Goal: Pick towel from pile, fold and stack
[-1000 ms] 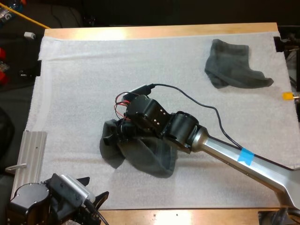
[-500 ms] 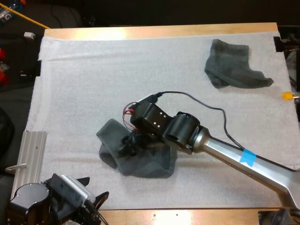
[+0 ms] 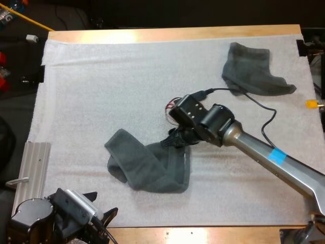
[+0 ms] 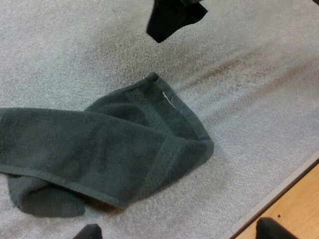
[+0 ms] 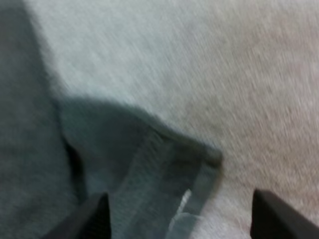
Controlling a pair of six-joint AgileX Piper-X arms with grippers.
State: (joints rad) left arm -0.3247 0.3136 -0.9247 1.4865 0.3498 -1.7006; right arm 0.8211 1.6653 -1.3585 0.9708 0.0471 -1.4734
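Observation:
A dark grey-green towel (image 3: 147, 163) lies loosely folded on the white mat, toward the front centre. My right gripper (image 3: 173, 142) hovers at its far right corner, open and clear of the cloth. In the right wrist view its fingertips (image 5: 93, 218) stand wide apart over the towel's hemmed corner (image 5: 164, 169). A second towel (image 3: 252, 71) lies crumpled at the far right. My left gripper (image 4: 179, 231) is open at the table's front, looking onto the folded towel (image 4: 109, 149), with the right gripper (image 4: 174, 16) beyond it.
A ribbed metal rail (image 3: 31, 168) lies off the mat's left edge. The wooden table edge (image 4: 294, 204) runs close to the left gripper. Bare mat (image 3: 117, 86) stretches across the far left and centre.
My right gripper let go of the towel and drew back to the right. The towel dropped from a bunched heap into a flatter, loosely folded shape. The left arm stayed put.

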